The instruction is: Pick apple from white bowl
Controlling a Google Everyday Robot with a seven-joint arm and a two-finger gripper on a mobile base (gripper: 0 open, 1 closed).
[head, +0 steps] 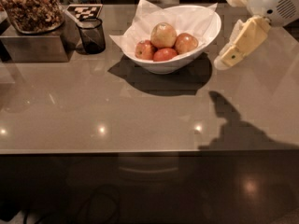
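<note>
Only marking that can be made out is a black-and-white checkered tag (84,10) behind the dark glass cup (91,35), and no lettering on it can be read. The gripper (226,31) is held just right of the white bowl (174,67), above the table (140,115), fingers spread apart with nothing between them, and its wrist is cut off by the frame. The apple (163,35) is sat atop the smaller red apples (186,43) in the bowl.

The hand (227,31) hangs at the upper right of the frame, fingers spread apart, just right of the white bowl (208,34) on the counter (140,115). In the bowl, the apple (163,35) rests atop smaller red apples (164,55). A dark cup (91,35) stands at upper left.
</note>
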